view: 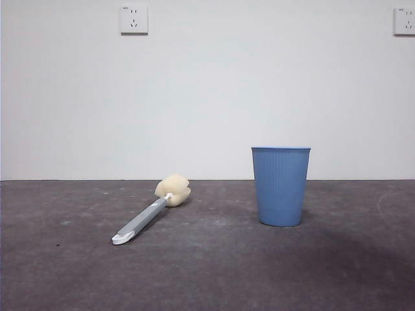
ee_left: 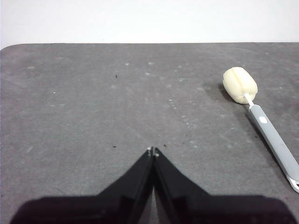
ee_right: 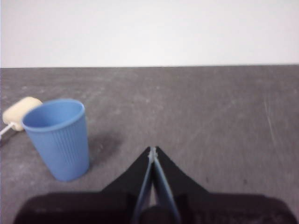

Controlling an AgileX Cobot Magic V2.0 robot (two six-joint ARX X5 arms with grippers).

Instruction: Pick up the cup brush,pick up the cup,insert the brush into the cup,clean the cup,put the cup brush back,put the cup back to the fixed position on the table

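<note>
The cup brush (view: 152, 210) lies flat on the table (view: 207, 272), left of centre, with its cream sponge head pointing back and its white tip toward the front. The light blue cup (view: 280, 186) stands upright to the brush's right. In the left wrist view the cup brush (ee_left: 261, 119) lies off to one side of my left gripper (ee_left: 153, 150), which is shut and holds nothing. My right gripper (ee_right: 153, 149) is also shut and empty, with the cup (ee_right: 57, 137) standing apart from it and the sponge head (ee_right: 19, 112) just behind the cup. Neither gripper shows in the front view.
A white wall runs behind the table's far edge, with two wall sockets (view: 133, 19) high up. The table top (ee_left: 93, 102) carries only faint pale scuffs and specks.
</note>
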